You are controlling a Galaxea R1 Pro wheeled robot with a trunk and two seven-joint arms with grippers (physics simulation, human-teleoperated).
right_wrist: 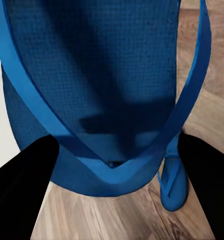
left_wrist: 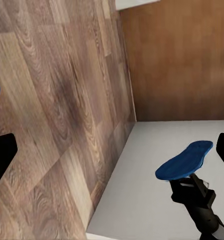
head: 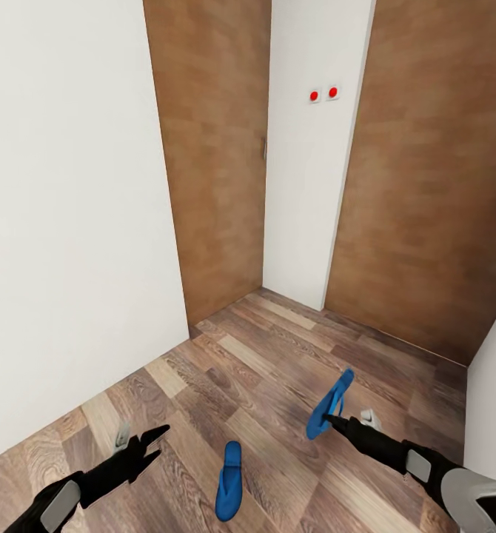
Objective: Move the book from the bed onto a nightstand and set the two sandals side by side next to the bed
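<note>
Sandal one (head: pixel 330 404) hangs off my right gripper (head: pixel 328 422), pinched near the toe end and raised off the floor (head: pixel 277 355) at about 4 o'clock in head view. The wrist cam shows the sole and strap (right_wrist: pixel 189 107) between my jaws. It looks light, thin and floppy, so I'd grip the sole edge, not the strap. Sandal two (head: pixel 229 481) lies flat on the floor at 6 o'clock, between my arms. My left gripper (head: pixel 153 444) is spread and holds nothing. Best hold on it, I'd guess: the sole edge at mid-length.

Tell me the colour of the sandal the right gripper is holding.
Bright blue, strap and sole alike. The sandal in the right gripper shows best in the right wrist view.
</note>
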